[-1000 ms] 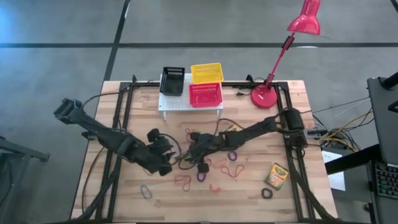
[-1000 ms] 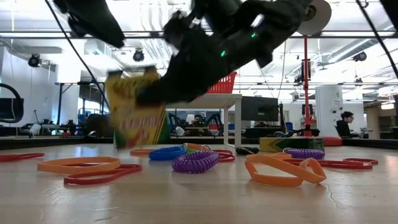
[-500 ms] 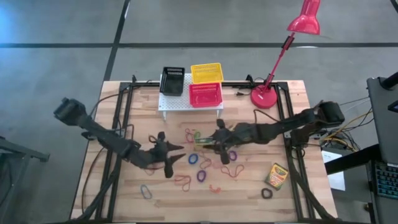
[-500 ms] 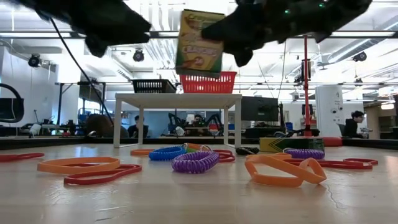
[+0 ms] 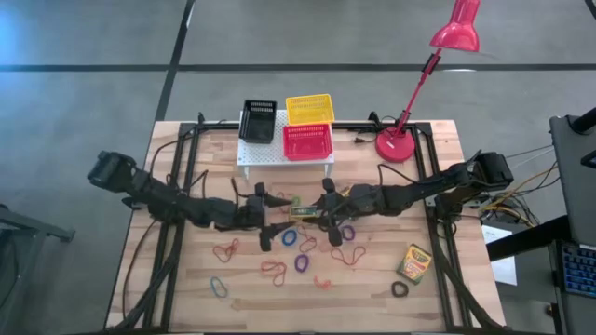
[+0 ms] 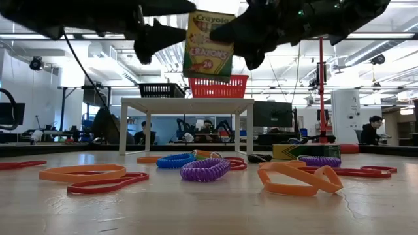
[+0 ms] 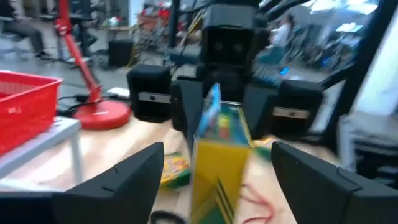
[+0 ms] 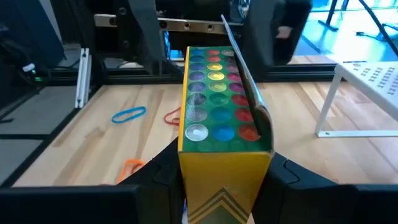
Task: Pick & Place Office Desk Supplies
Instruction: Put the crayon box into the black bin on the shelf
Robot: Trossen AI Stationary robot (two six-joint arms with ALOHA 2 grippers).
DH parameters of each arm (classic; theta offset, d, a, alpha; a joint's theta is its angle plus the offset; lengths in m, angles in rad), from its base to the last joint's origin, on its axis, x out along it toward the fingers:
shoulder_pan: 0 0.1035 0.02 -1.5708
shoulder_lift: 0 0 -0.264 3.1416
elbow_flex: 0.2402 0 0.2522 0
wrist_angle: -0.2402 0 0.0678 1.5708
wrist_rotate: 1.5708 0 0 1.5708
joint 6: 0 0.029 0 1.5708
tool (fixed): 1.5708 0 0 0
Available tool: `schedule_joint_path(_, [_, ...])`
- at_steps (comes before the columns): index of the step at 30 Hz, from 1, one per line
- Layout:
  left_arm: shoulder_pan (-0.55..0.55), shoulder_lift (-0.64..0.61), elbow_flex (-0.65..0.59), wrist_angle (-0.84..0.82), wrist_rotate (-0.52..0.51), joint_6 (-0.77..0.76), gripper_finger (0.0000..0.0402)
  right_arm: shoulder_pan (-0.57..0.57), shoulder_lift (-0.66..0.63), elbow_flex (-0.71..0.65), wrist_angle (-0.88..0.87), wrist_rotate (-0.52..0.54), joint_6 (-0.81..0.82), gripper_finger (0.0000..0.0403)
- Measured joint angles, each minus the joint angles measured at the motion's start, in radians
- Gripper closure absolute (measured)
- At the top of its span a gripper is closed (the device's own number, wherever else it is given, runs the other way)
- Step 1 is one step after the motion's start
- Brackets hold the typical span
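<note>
My right gripper [image 5: 315,212] is clamping the crayon box [image 6: 208,44], holding it in the air above the coloured loops [image 6: 205,170]. My left gripper [image 5: 277,212] is facing it, fingers [image 7: 134,177] spread wide apart.

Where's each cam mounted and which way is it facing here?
High: above, straight down on the table; both arms meet at the crayon box.
Low: table height, looking level at the loops; box aloft, dark arms above.
Left wrist: on the left arm, facing the box and right gripper; own open fingers low.
Right wrist: on the right arm; own fingers clamp the box.
Shared: every view shows the box.
</note>
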Motion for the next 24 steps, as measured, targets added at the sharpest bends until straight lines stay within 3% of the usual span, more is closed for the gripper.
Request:
schedule_joint_path(4, [0.001, 0.0, 0.075, -0.212, -0.02, 0.026, 0.0094, 0.0, -0.001, -0.001, -0.002, -0.002, -0.003, 0.0283])
schedule_joint_path(8, [0.0, 0.008, 0.131, -0.309, -0.02, 0.025, 0.0127, 0.0, -0.002, -0.001, -0.004, -0.002, -0.003, 0.0282])
schedule_joint_path(18, [0.0, 0.003, 0.141, -0.317, -0.002, 0.028, 0.0307, 0.0, -0.002, -0.001, -0.021, -0.003, -0.007, 0.0277])
schedule_joint_path(24, [-0.005, -0.016, 0.141, -0.354, 0.01, 0.022, 0.0313, 0.0, -0.032, 0.014, -0.203, -0.011, -0.013, 0.0228])
